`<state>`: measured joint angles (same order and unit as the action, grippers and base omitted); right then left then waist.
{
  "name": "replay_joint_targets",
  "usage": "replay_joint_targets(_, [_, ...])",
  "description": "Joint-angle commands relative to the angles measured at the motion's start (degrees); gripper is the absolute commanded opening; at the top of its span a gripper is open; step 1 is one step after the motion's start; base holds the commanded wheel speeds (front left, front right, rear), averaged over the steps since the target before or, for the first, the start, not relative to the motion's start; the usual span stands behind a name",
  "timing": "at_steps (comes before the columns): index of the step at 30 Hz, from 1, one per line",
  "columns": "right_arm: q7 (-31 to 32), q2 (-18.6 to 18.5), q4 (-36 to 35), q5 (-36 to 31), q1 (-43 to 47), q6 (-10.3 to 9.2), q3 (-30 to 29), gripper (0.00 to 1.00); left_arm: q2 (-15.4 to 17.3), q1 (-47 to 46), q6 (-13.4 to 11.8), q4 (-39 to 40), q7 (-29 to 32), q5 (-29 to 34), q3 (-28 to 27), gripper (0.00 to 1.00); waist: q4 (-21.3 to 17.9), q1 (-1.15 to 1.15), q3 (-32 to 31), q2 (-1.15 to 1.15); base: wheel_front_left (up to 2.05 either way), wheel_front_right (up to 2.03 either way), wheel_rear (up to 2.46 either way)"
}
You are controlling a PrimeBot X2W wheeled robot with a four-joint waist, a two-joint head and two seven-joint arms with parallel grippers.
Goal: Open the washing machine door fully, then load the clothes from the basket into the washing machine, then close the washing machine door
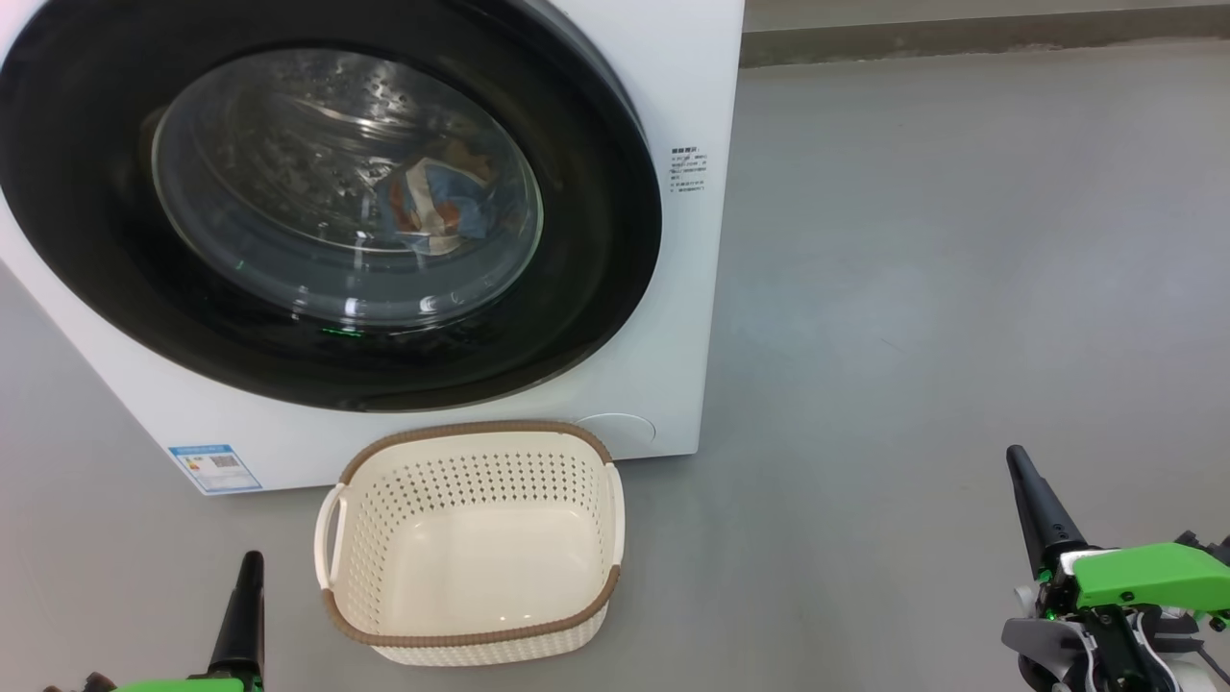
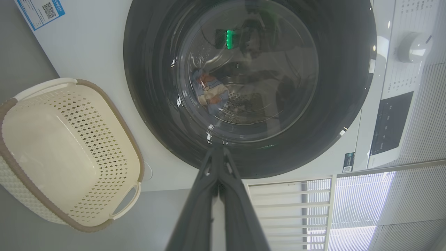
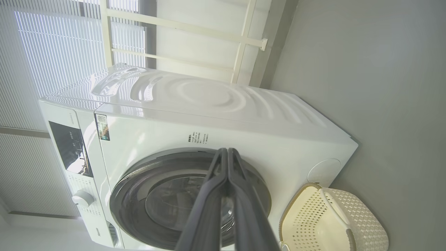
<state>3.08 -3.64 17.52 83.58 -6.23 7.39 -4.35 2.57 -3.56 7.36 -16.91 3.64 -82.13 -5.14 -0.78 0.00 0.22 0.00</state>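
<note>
Head view: soft, light clothes (image 1: 437,202) lie inside the washing machine (image 1: 677,77) behind its closed door (image 1: 596,288), glossy, likely slippery, best hooked at its rim. In front of it, left gripper (image 1: 252,562) and right gripper (image 1: 1017,459) are pinched closed, empty.

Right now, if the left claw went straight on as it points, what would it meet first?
Probably the washing machine door: the shut left claw aims at its glossy black rim. Nothing seems to lie between, though depth is unclear.
</note>
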Motion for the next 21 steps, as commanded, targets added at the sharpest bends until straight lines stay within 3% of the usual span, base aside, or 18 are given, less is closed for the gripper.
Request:
replay_joint_targets(1, [0.68,-0.26,-2.06,2.46,-0.42,0.10,0.18,0.00,0.58,-2.50,0.12,1.87,0.78,-2.11,-1.38,0.00,0.11,0.00,-0.03,0.00,0.00,0.00,0.00])
replay_joint_targets(11, [2.53,0.12,-3.05,8.32,-0.30,0.10,-1.24,0.00,0.35,-2.97,0.13,2.43,2.63,-8.92,-1.48,0.00,0.69,0.00,-0.17,0.00,0.00,0.00,0.00])
replay_joint_targets(21, [2.84,0.21,-3.20,9.17,-0.28,0.10,-1.49,0.00,0.31,-3.04,0.13,2.52,2.91,-9.95,-1.49,0.00,0.78,0.00,-0.19,0.00,0.00,0.00,0.00])
